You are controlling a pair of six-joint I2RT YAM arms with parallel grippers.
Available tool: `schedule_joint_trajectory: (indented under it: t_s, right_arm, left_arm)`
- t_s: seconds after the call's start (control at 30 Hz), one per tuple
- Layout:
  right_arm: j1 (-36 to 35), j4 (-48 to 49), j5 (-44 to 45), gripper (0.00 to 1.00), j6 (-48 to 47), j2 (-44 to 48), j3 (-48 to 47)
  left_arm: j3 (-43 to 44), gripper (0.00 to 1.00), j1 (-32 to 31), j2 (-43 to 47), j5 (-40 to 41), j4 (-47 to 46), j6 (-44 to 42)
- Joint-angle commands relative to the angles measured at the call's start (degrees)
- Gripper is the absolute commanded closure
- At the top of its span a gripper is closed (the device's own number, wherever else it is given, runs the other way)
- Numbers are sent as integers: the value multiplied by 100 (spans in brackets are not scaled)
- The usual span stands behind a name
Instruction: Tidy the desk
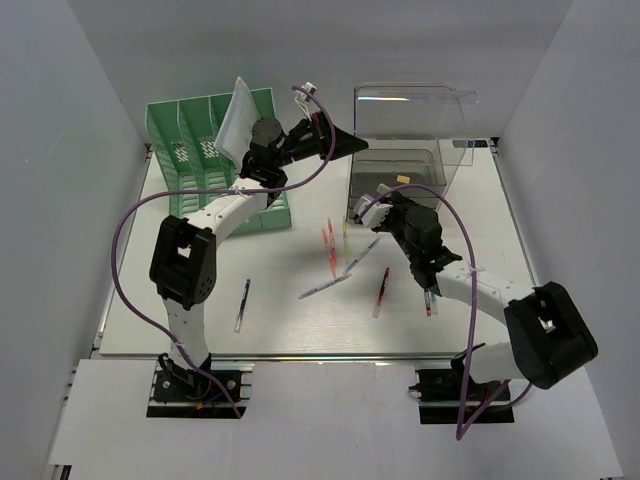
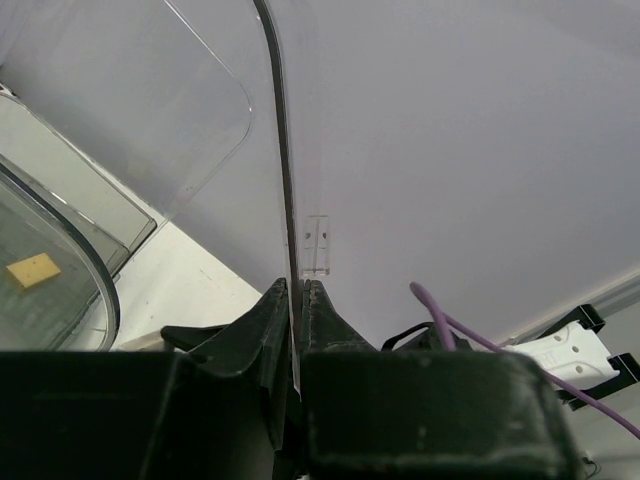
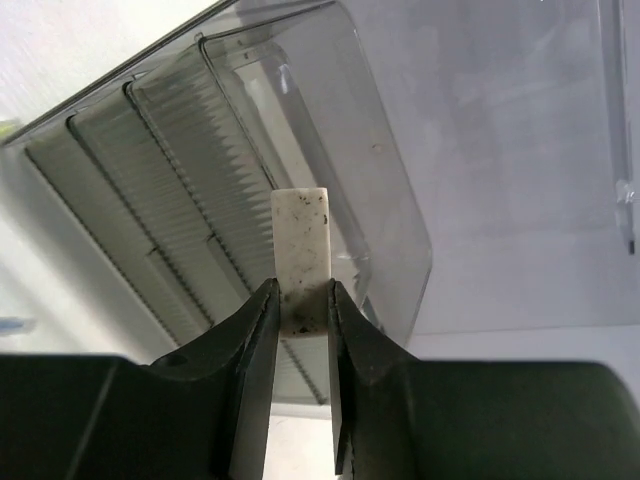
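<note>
We see the left gripper with its fingers pressed almost together, pinching the thin edge of the clear lid, which runs straight up from between them in the left wrist view. The right gripper is narrowly parted around a white eraser flecked with dark marks. Both of its fingers press the eraser's lower end, and the rest stands up past the tips. Behind the eraser in that view lies the clear box with its ribbed floor. From above, the box sits right of centre in the upper half of the frame, with the lid tilted up behind it. A small yellow square lies inside the box; we cannot tell whether anything else is in there. At the upper left stands the green file rack, with a white sheet leaning in it toward its right end. The desk fills the middle of the overhead view, spreading beneath both grippers, which are over its far part at the box. Several pens lie scattered on its middle, just left of and below the right gripper in the frame.
</note>
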State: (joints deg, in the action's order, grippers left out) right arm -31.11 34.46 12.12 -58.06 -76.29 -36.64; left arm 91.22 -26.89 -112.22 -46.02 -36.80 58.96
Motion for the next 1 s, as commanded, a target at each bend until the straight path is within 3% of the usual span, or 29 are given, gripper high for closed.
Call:
schedule_joint_trajectory:
  t_s: [0.0,0.33,0.87,0.97]
  right_arm:
    - [26,1141,71,100,-644,-219,-238]
    - [158,1968,89,100,-1418,-1168,-783]
    - [343,1907,194,100,-1445,-2100,-1380]
    - [352,1714,220,87,-1366,-2144,-1477]
  left_arm:
    - [317,96,-9,210,243,-170,-113]
    - [405,96,-9,183,216,-161,-104]
    - [502,96,-9,183,225,-109,-95]
    - [511,96,-9,192,225,-91,-104]
